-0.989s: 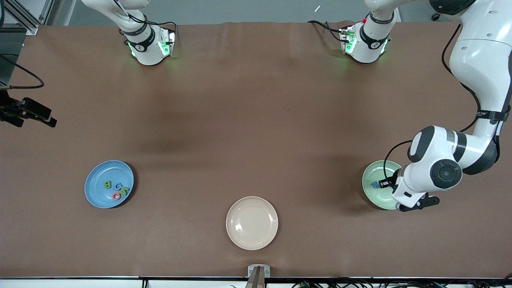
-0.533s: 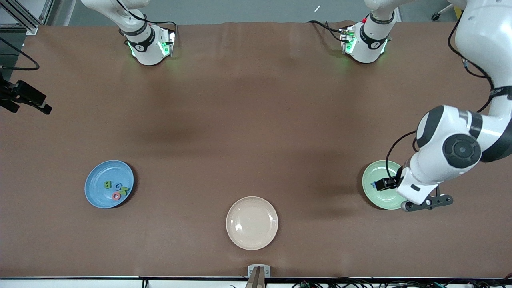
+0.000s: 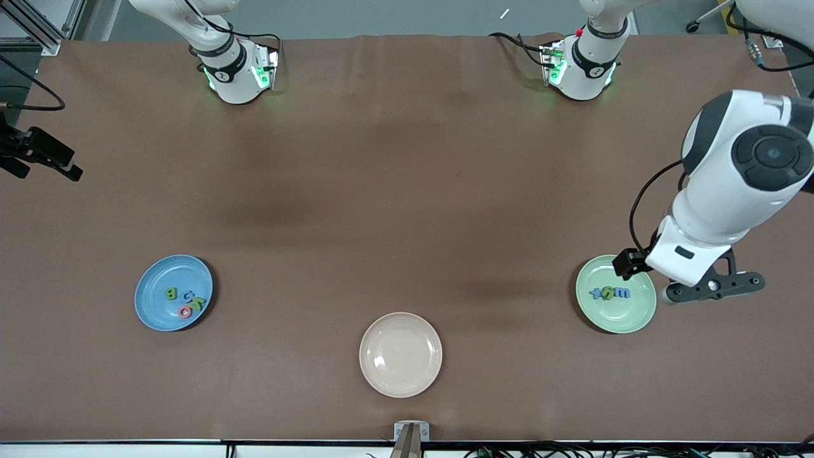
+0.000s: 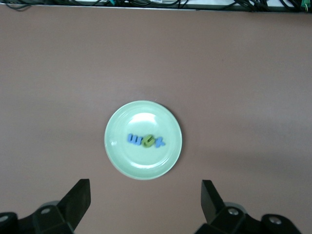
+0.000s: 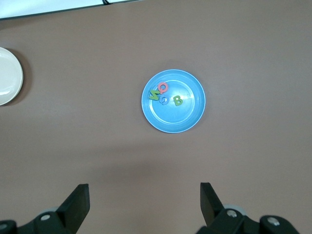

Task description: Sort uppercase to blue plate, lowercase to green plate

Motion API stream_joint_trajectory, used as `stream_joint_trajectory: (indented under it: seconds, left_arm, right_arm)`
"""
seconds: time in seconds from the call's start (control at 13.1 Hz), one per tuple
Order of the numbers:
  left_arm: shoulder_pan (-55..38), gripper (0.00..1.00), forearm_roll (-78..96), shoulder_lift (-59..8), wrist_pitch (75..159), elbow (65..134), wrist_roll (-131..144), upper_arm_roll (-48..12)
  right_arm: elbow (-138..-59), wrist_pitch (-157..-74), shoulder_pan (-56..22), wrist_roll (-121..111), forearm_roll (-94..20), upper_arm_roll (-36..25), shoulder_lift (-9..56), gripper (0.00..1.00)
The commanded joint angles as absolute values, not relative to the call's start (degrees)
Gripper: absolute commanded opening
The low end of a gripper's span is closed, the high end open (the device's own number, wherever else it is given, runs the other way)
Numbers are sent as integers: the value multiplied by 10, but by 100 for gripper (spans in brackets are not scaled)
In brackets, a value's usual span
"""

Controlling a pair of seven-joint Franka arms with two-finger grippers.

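Note:
Three lowercase letters lie in a row on the green plate (image 3: pixel 629 317): a blue x (image 3: pixel 596 293), a green letter (image 3: pixel 608 292) and a blue m (image 3: pixel 621 293). My left gripper (image 3: pixel 628 262) hangs open and empty above that plate's rim, and in its wrist view (image 4: pixel 145 189) the plate (image 4: pixel 143 165) shows ahead of the fingers. The blue plate (image 3: pixel 156 280) holds the uppercase letters: green B (image 3: pixel 171 294), blue G (image 3: pixel 188 295), green N (image 3: pixel 200 303) and a red round one (image 3: pixel 185 311). My right gripper (image 5: pixel 144 190) is open, raised off the table, with the blue plate (image 5: pixel 180 119) ahead of it.
An empty beige plate (image 3: pixel 400 354) sits near the table's front edge, between the two coloured plates. The arm bases (image 3: pixel 232 70) (image 3: pixel 582 67) stand along the edge farthest from the front camera. Brown tabletop spreads between them.
My left gripper opened and rose off the green plate toward the bases, uncovering the row of letters. The right gripper shifted slightly at the table's end.

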State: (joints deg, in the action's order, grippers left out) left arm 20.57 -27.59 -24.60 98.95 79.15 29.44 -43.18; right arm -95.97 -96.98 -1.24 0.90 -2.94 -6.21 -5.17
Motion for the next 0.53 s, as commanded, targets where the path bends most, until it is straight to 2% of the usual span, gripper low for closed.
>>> stream_joint_trajectory:
  seconds: [0.0,0.15,0.46]
  left_arm:
    - [214,100,-210,-201,929,779,278,-439]
    - [248,100,-173,-170,914,780,275,-442]
    - [245,100,-144,-103,879,784,268,-442]
  right_arm:
    - [-975,-969,-8,18,-23,-51,-65,100]
    - [-967,-962,-16,23,-22,-51,-64,100]
    - [-950,-933,-15,18,-22,-52,-63,100]
